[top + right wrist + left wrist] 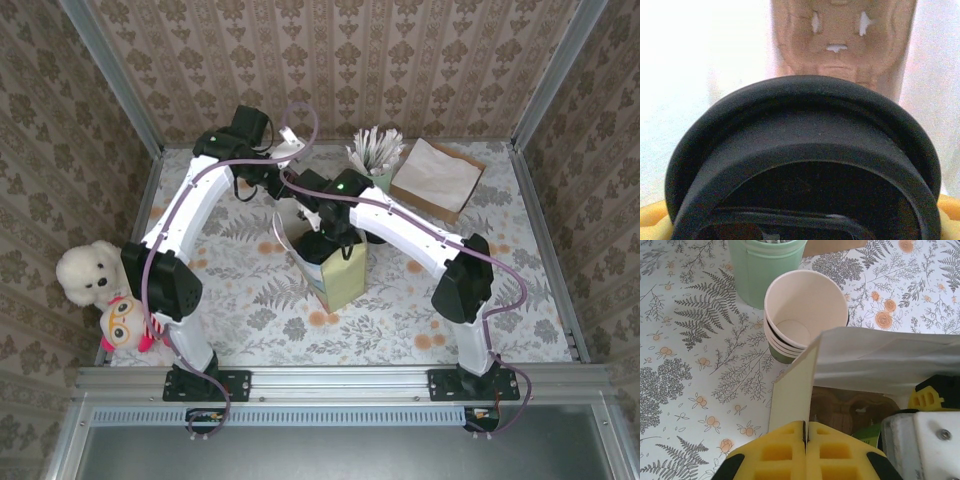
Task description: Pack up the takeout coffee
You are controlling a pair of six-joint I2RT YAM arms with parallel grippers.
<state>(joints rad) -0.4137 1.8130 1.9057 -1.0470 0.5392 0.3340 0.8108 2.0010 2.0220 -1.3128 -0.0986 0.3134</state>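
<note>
The takeout coffee's round black lid [805, 165] looms close in the right wrist view, held between yellow fingertips [650, 222] at the bottom corners. My right gripper [322, 245] reaches down into the open cream paper bag [340, 275] in the middle of the table. A sliver of the green cup [871, 432] shows inside the bag, above a brown cardboard cup carrier [850, 407] on the bag's floor. My left gripper [806, 426] is shut on the bag's far rim, holding it open.
A stack of lidless cream-lined green cups [802, 315] stands just behind the bag. Beyond it is the pale-green cup of white sticks [378, 160]. A brown pack of napkins [437, 175] lies at the back right. Two plush toys [90, 280] sit at the left edge.
</note>
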